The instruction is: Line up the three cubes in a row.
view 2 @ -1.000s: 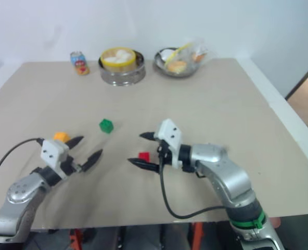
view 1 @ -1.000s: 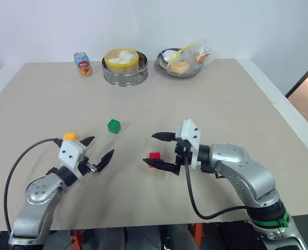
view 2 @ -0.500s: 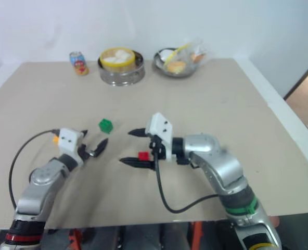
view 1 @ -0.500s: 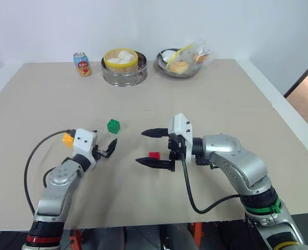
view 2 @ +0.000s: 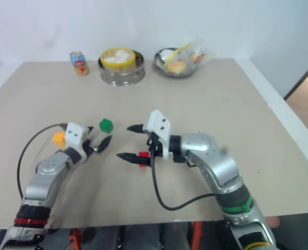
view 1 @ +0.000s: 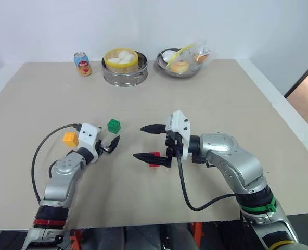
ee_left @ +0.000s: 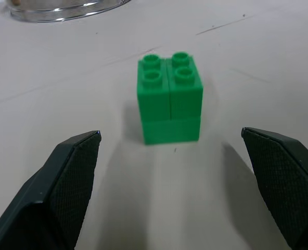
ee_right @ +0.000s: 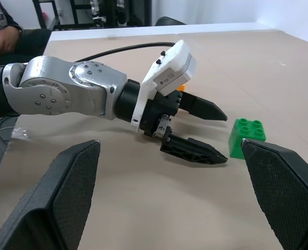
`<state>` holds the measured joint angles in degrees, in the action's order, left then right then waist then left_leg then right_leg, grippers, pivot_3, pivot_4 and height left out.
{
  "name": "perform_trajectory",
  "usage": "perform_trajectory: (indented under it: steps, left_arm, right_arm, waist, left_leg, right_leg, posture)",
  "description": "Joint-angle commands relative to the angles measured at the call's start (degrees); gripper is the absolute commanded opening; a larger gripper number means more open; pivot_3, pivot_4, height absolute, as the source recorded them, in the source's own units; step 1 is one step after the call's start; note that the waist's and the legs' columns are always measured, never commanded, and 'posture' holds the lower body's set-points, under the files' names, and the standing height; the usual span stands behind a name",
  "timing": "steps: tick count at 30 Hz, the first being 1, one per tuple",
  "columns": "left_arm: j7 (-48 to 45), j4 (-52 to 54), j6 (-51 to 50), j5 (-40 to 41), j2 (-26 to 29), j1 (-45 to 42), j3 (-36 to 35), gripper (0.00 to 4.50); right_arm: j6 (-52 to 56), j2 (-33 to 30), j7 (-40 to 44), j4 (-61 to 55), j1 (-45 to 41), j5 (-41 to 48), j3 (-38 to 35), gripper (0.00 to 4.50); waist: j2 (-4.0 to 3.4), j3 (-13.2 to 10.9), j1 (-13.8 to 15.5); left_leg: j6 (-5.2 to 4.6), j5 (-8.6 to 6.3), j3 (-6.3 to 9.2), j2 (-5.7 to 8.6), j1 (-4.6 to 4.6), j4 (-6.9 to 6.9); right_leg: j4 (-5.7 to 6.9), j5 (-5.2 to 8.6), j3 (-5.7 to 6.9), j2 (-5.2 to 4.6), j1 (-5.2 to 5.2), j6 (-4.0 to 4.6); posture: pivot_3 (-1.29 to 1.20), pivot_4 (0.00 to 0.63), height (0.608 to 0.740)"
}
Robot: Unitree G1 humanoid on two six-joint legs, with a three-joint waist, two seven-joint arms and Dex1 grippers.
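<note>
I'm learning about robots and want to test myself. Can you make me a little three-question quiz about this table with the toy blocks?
1. True or false: the left end effector is closed on the small green studded plastic cube.
2. Which block lies on the beige tabletop beside the left arm's white wrist housing?
A. the red studded plastic cube
B. the yellow-orange studded plastic cube
C. the green cube
3. Fill in: the red cube lies by the ____ end effector's lower finger.

Key: 1 false, it is open, short of the cube. 2 B. 3 right.
</note>
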<state>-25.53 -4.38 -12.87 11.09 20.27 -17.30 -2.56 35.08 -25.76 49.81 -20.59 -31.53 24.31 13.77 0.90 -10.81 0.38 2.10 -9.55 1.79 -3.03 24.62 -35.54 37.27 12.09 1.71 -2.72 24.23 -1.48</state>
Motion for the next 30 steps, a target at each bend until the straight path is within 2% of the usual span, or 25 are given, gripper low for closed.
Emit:
perform_trajectory:
  steps: [1,15,16,18,21,24,25,30]
  left_arm:
    - [-0.5,-0.6,2.0,-0.6,-0.3,-2.0,0.2,4.5]
    - [-0.9,-8.2,3.8,-1.4,-2.5,-8.6,0.9,4.5]
    - [-1.1,-8.9,3.9,-1.4,-2.7,-9.0,1.0,4.09]
    - [-1.1,-10.2,4.2,-1.6,-3.0,-9.6,1.0,3.8]
    - [-1.3,-11.3,4.6,-1.9,-3.3,-10.4,1.0,2.51]
    - [-1.4,-11.7,4.8,-1.9,-3.3,-10.9,0.8,1.55]
    - [-1.6,-11.4,4.7,-1.7,-3.2,-10.9,0.7,1.34]
    - [-4.0,-4.5,3.8,-0.7,-1.6,-8.3,1.0,1.35]
  right_arm:
    - [-0.9,0.3,-0.3,-1.4,-0.5,0.0,-0.3,4.47]
    - [-2.2,0.0,-0.4,-0.3,0.6,-1.8,0.4,4.47]
    - [-2.3,0.0,-0.5,-0.2,0.6,-1.9,0.4,4.5]
    - [-2.6,0.1,-0.7,0.0,0.7,-2.2,0.4,4.5]
    - [-2.7,0.3,-1.0,0.1,0.9,-2.7,0.3,4.5]
    - [-2.9,0.4,-1.4,0.0,1.0,-2.8,0.0,4.5]
    - [-2.8,0.3,-1.3,-0.2,1.1,-2.6,-0.2,4.5]
    - [-1.6,-1.6,-0.1,-2.5,2.5,-1.3,-0.9,4.5]
  waist:
    - [0.0,0.0,0.0]
    - [0.01,0.0,0.0]
    - [0.01,0.0,0.0]
    - [0.01,0.0,0.0]
    - [0.01,0.0,0.0]
    - [0.01,0.0,0.0]
    - [0.01,0.0,0.0]
    - [0.01,0.0,0.0]
  left_leg:
    - [0.0,0.0,0.0,0.0,0.0,0.0]
    - [0.0,0.0,0.0,0.01,0.0,0.0]
    - [0.0,0.0,0.0,0.0,0.0,-0.01]
    - [0.0,0.0,0.0,0.01,0.01,0.0]
    - [0.0,0.0,0.0,0.0,0.0,0.0]
    - [0.0,0.0,0.01,0.0,0.0,0.0]
    - [0.0,0.0,0.01,0.0,0.0,0.0]
    - [0.0,0.0,0.0,0.0,0.01,0.0]
  right_leg:
    - [0.0,-0.01,0.0,0.0,0.0,-0.01]
    - [0.0,-0.14,-0.02,0.02,0.0,-0.23]
    - [0.0,-0.14,-0.02,0.02,0.0,-0.24]
    - [0.0,-0.14,-0.02,0.02,0.0,-0.24]
    - [0.0,-0.15,-0.02,0.02,0.0,-0.25]
    - [0.0,-0.15,-0.02,0.03,0.0,-0.25]
    - [0.0,-0.15,-0.02,0.03,0.0,-0.25]
    - [0.0,-0.15,-0.03,0.03,0.0,-0.25]
  posture:
    - [0.0,0.15,0.74]
    - [0.0,0.15,0.74]
    - [0.0,0.15,0.74]
    - [0.0,0.15,0.74]
    - [0.0,0.15,0.74]
    - [0.0,0.15,0.74]
    - [0.0,0.15,0.74]
    - [0.0,0.15,0.74]
